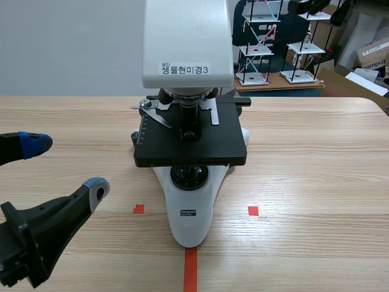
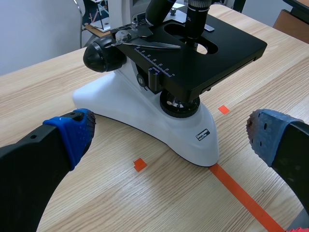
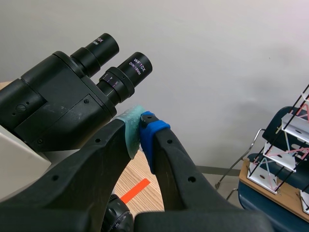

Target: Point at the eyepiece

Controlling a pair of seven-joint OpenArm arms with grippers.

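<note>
A white and black microscope (image 1: 190, 210) stands at the table's middle, its black stage (image 1: 191, 143) facing me. Its two black eyepieces (image 3: 131, 70) show only in the right wrist view, slanting up from the dark binocular head (image 3: 53, 106). My right gripper (image 3: 140, 129) is shut on nothing, its tips just under the nearer eyepiece tube and close to it. It is out of the scene view. My left gripper (image 1: 65, 166) hangs open at the near left, short of the microscope's white base (image 2: 145, 121).
Orange-red tape marks lie on the wooden table (image 1: 316, 182) around the microscope's foot. Beyond the table's far edge stand small white shelf racks (image 1: 258, 45) and cardboard boxes (image 1: 374, 55).
</note>
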